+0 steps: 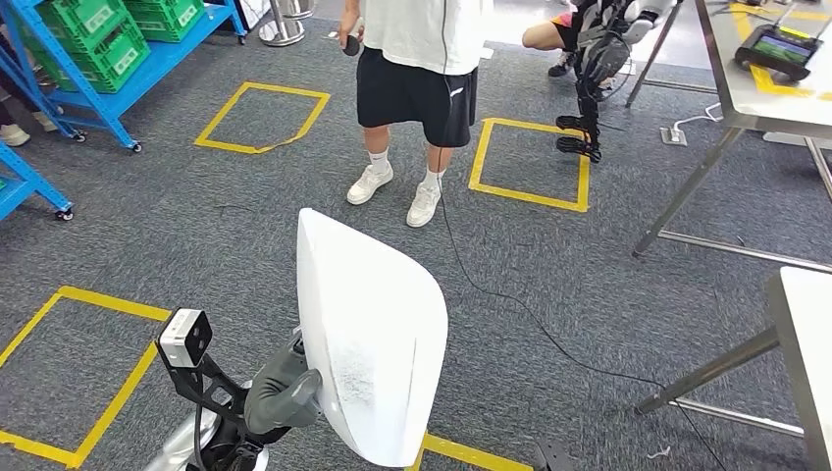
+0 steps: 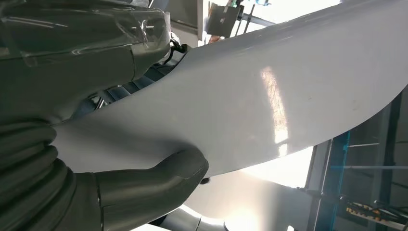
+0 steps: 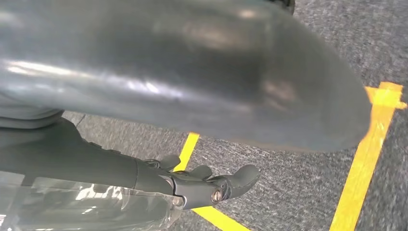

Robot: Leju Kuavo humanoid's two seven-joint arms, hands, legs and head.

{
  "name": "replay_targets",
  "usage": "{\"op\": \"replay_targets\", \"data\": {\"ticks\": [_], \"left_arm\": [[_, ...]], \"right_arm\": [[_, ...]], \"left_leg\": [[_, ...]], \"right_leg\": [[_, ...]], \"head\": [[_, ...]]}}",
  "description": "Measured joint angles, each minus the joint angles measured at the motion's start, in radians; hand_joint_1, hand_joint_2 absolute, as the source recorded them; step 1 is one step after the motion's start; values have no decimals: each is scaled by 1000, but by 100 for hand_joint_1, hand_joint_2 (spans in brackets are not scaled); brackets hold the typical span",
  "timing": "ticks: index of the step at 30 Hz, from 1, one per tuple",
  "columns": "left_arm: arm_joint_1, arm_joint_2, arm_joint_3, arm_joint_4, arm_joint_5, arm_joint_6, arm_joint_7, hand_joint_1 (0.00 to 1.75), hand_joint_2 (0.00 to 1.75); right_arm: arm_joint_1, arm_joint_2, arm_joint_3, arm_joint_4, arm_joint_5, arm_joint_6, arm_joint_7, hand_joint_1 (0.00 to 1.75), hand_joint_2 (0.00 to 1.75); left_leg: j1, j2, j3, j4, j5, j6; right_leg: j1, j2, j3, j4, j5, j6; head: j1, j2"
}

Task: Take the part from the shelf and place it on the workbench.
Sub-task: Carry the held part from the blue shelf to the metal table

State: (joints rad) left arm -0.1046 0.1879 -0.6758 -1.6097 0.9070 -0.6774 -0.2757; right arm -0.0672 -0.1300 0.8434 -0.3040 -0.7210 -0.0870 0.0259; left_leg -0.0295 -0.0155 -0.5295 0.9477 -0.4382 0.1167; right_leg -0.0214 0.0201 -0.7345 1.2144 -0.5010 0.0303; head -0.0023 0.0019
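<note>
The left hand [image 1: 280, 397] grips the white curved panel part [image 1: 368, 343] at its near left edge, thumb pressed on one face; in the left wrist view the thumb [image 2: 159, 180] lies against the glossy white surface [image 2: 269, 96]. The part stands up in front of the robot, over the grey carpet floor [image 1: 196, 226], carried in the air and touching no surface. The right hand [image 3: 211, 185] hangs over the carpet with its fingers loosely apart, holding nothing.

Yellow tape squares [image 1: 260, 118] mark the floor. A person in a white shirt and black shorts [image 1: 417, 93] stands just beyond the part. A blue shelf with green crates [image 1: 98, 44] stands at the far left. At the far right is a tabletop [image 1: 775, 93] on metal legs, and another white tabletop [image 1: 809, 334] edge at the near right. A black cable [image 1: 510, 309] runs across the floor.
</note>
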Motion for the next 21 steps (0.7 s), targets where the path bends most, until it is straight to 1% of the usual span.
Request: {"op": "replay_targets", "data": {"ticks": [1,2,3,4,5,6,7,8,9,10,11,12,13,15,16,17,18,19,20,21], "left_arm": [[0,0,-1,2,1,0,2,175,175],[1,0,-3,4,1,0,4,175,175],[0,-1,-4,6,2,0,5,175,175],[0,-1,-5,7,2,0,6,175,175],[-1,-2,-7,8,3,0,6,175,175],[-3,-3,-8,8,3,0,7,175,175],[-5,-4,-9,8,4,0,7,175,175],[-6,-5,-11,8,5,-1,7,175,175],[-7,-5,-12,9,6,-1,7,175,175],[-7,-5,-13,9,6,-2,7,175,175],[-7,-5,-14,9,7,-2,7,175,175],[-8,-5,-15,9,7,-2,7,175,175],[-8,-5,-16,9,7,-2,7,175,175],[-8,-4,-17,10,7,-2,7,175,175],[-8,-4,-18,11,7,-2,7,175,175],[-8,-4,-20,13,7,-2,7,175,175],[-8,-4,-21,14,7,-2,8,175,175],[-9,-4,-22,15,8,-2,9,175,175],[-11,-4,-22,15,9,-2,10,175,175],[-13,-4,-23,15,10,-2,11,175,175]], "right_arm": [[-1,-2,0,0,0,-1,0,0,0],[-1,-3,0,0,0,-2,0,0,0],[-1,-4,0,0,0,-4,0,0,0],[0,-5,0,0,0,-6,1,0,0],[-1,-4,1,0,0,-8,1,0,0],[-2,-4,1,0,0,-9,1,0,0],[-2,-3,1,0,0,-9,2,0,0],[-3,-3,1,0,0,-10,3,0,0],[-2,-3,1,0,0,-10,4,0,0],[-2,-4,1,0,0,-10,5,0,0],[-1,-4,1,0,0,-10,6,0,0],[-1,-5,1,0,0,-10,6,0,0],[-1,-5,1,0,0,-10,6,0,0],[-1,-6,1,0,0,-10,6,0,0],[0,-6,1,0,0,-10,6,0,0],[1,-7,1,0,0,-10,6,0,0],[1,-7,1,0,0,-10,6,0,0],[1,-7,1,0,0,-10,6,0,0],[1,-6,1,0,0,-10,6,0,0],[1,-6,1,0,-1,-10,6,0,0]], "left_leg": [[2,10,-4,1,1,-5],[4,18,-8,3,2,-10],[8,24,-12,6,2,-18],[13,28,-16,14,0,-28],[16,31,-23,24,-4,-39],[18,34,-30,39,-10,-50],[19,35,-37,52,-15,-59],[19,35,-43,60,-17,-65],[21,35,-46,66,-18,-68],[25,34,-48,68,-19,-71],[29,33,-53,77,-27,-74],[32,31,-64,103,-47,-79],[34,28,-83,149,-78,-83],[34,25,-141,282,-150,-87],[34,24,-164,337,-171,-86],[34,24,-172,360,-174,-83],[33,22,-158,341,-157,-77],[31,20,-124,283,-126,-69],[27,16,-82,207,-94,-60],[23,13,-46,141,-72,-53]], "right_leg": [[-6,-6,-15,46,-18,8],[-13,-9,-11,56,-22,20],[-19,-12,16,21,-11,35],[-26,-16,63,-50,9,52],[-28,-19,106,-116,24,63],[-29,-20,138,-170,37,65],[-28,-20,153,-196,41,59],[-23,-17,152,-196,40,47],[-21,-16,150,-197,44,36],[-20,-15,148,-195,46,27],[-19,-15,147,-195,48,21],[-19,-14,144,-196,51,15],[-19,-14,142,-196,54,11],[-14,-14,134,-196,58,3],[-11,-14,130,-196,60,0],[-8,-13,127,-196,62,-2],[-5,-13,125,-196,63,-5],[-3,-11,125,-196,65,-6],[-2,-10,126,-196,66,-6],[-1,-9,126,-196,68,-4]], "head": [[0,0],[0,0],[0,0],[0,0],[0,0],[0,0],[1,0],[1,0],[0,0],[0,0],[0,0],[-1,0],[-1,0],[-1,0],[-1,0],[-1,0],[-1,0],[0,0],[0,0],[0,0]]}}
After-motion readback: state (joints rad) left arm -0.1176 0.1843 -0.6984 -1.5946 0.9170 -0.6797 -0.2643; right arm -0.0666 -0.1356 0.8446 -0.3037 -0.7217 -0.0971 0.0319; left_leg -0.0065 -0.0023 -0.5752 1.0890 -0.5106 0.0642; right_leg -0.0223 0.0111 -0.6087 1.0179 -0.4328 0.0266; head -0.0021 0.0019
